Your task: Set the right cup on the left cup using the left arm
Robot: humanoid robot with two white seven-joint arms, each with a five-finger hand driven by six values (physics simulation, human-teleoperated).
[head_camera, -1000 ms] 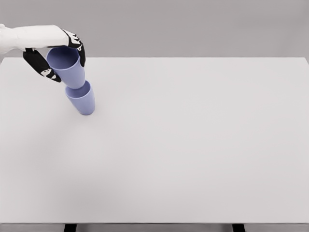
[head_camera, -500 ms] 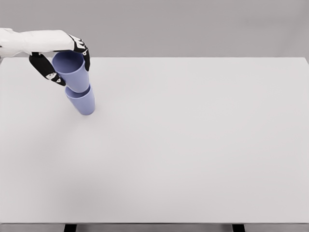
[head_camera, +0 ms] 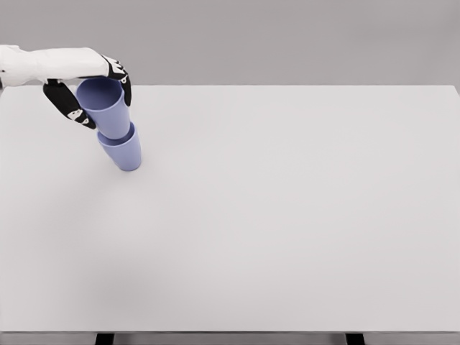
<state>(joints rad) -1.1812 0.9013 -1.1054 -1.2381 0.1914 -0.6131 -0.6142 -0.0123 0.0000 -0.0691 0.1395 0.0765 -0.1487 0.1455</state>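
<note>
In the head view, the left hand [head_camera: 90, 90] reached in from the upper left, its fingers curled around the rim of the top cup [head_camera: 108, 108]: dark fingers wrapped the far side and a thumb showed on the near left. That cup sat with its base inside the mouth of the bottom cup [head_camera: 123, 149], which stood on the table [head_camera: 287, 215] near its far left corner. Both cups were lavender and leaned the same way in this view, so the stack looked lined up, though how deep the top one had seated could not be told. The right arm was out of view.

By my reading, the stacking step was nearly finished: the carried cup was nested but the grip not yet let go. The next move would call for the fingers to spread evenly, so the rim is not dragged sideways, then for the hand to lift clear upward and to the left without knocking the stack.
</note>
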